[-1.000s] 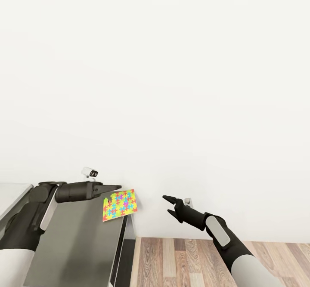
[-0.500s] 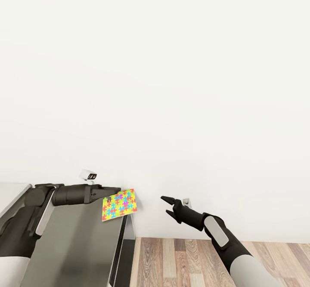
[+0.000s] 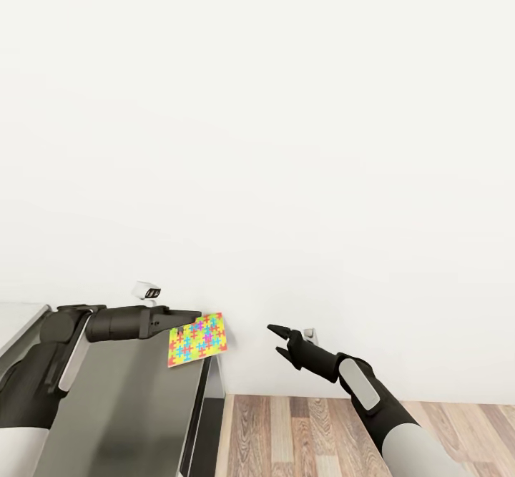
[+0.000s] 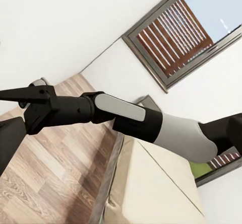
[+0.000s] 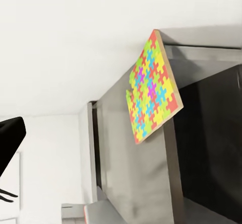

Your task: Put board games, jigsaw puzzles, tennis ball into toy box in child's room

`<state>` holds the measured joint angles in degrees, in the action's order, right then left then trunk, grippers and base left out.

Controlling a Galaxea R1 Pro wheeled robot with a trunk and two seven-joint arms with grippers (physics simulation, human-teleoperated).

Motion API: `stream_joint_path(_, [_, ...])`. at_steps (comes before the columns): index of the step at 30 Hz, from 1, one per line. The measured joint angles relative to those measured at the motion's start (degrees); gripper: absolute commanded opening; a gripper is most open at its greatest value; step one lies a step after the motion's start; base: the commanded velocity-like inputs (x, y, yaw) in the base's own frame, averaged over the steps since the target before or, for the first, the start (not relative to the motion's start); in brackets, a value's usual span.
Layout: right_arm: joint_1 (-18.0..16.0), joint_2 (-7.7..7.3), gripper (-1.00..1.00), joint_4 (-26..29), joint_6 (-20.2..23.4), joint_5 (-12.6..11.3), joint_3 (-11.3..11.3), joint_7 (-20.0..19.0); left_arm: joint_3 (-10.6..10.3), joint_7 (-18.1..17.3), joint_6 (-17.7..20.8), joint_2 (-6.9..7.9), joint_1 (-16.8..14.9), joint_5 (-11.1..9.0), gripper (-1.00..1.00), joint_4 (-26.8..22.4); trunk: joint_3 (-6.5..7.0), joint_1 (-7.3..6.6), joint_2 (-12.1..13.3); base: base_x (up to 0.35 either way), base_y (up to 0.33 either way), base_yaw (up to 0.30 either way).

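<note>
Head view: my left gripper does not hold the jigsaw puzzle, which rests jutting over the table end at 7 o'clock. Since a second ago it barely shifted leftward. My right gripper hangs spread, empty, so grasping the puzzle seems next.

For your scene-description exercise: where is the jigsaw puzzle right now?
In the head view, lower left, the jigsaw puzzle sits at the left gripper tips, on the table's end by the wall.
</note>
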<state>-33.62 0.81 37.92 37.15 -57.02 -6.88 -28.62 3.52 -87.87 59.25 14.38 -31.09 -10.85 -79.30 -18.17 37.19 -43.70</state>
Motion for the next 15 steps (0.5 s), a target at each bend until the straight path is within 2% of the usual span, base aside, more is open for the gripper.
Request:
stream_joint_path(8, [0.0,-0.01,1.0,0.1,0.0,-0.4,0.2,0.0,0.0,0.0,0.0,0.03,0.1,0.0,1.0,-0.1,-1.44,1.76,-3.2,0.0,0.0,0.013])
stream_joint_path(15, [0.1,-0.01,1.0,0.1,0.0,-0.4,0.3,0.0,0.0,0.0,0.0,0.02,0.4,0.0,1.0,-0.1,-2.41,3.3,-6.0,0.0,0.0,0.172])
